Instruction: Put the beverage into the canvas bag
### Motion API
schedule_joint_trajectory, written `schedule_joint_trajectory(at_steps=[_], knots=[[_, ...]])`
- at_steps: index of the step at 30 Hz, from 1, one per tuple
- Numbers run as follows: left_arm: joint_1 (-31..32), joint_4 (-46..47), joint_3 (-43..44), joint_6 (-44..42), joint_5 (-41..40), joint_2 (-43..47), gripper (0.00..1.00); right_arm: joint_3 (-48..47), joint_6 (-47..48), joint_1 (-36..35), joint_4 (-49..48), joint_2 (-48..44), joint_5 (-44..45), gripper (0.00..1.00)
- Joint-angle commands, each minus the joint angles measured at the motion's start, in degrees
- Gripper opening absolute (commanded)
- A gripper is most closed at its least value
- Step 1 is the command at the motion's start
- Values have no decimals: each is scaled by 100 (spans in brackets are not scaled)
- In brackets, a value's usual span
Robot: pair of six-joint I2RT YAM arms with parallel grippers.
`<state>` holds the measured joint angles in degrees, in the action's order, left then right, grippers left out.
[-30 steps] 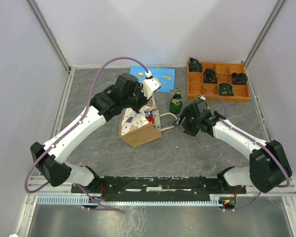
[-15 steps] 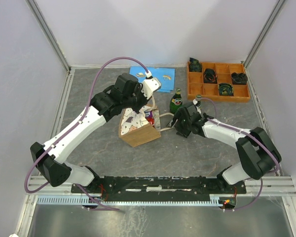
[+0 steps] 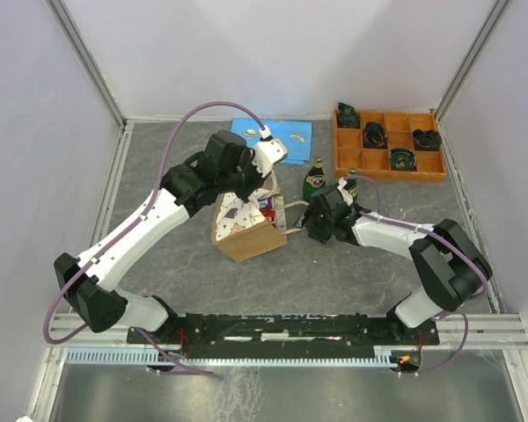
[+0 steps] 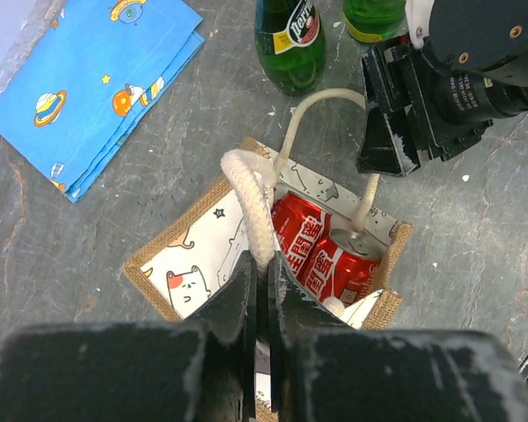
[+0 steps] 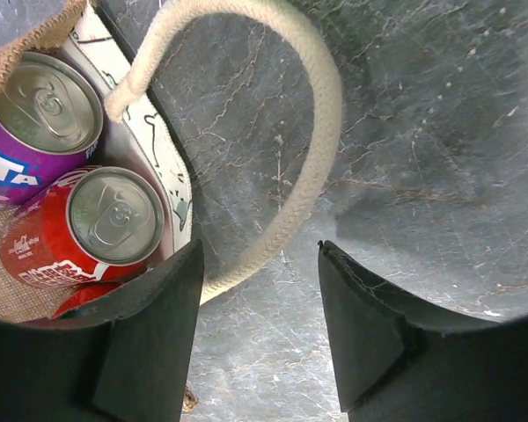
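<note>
The table (image 3: pixel 352 264) is gray, like stone, with plain white walls around it. The canvas bag (image 3: pixel 246 239) stands in the middle of the table. Its top is open, and a red can (image 5: pixel 114 215) and a purple can (image 5: pixel 48 101) are inside with at least one more red can.

The left gripper (image 4: pixel 260 268) is closed tight on one white rope handle (image 4: pixel 251 189) and holds it up over the bag. The right gripper (image 5: pixel 260 255) holds nothing. Its jaws stand wide apart just above the other handle (image 5: pixel 317 141), which flops out onto the table on the right side of the bag.

A green bottle (image 3: pixel 314 180) stands on the table just past the far right corner of the bag, not in it yet. A second green bottle (image 3: pixel 350 183) stands to its right, close by the right arm. Farther back are an orange tray (image 3: pixel 392 176) and a blue cloth (image 3: pixel 295 132).

It looks like the bag is being held open and ready. The drink has not been picked up. Next, the right gripper likely needs to close around the other handle without knocking the bag over.
</note>
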<state>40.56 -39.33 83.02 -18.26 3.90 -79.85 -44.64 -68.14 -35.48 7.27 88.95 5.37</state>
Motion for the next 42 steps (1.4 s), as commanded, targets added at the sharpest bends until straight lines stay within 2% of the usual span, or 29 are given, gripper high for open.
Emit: schedule_joint_trajectory(at_steps=[1, 12, 13, 28, 42], knots=[[-75, 198, 104, 271, 36, 233, 3, -301, -20, -98, -212, 113, 171, 59], [-75, 202, 101, 272, 7, 300, 3, -459, 171, -216, -62, -40, 156, 2], [-75, 201, 85, 273, -4, 320, 3, -462, 172, -221, -25, -70, 165, 0], [-136, 141, -61, 185, -363, 627, 3, -773, 358, -534, 776, -744, 632, 0], [-642, 119, -568, 64, -672, 1057, 3, -1450, 988, -634, 1648, -1422, 1351, 0]])
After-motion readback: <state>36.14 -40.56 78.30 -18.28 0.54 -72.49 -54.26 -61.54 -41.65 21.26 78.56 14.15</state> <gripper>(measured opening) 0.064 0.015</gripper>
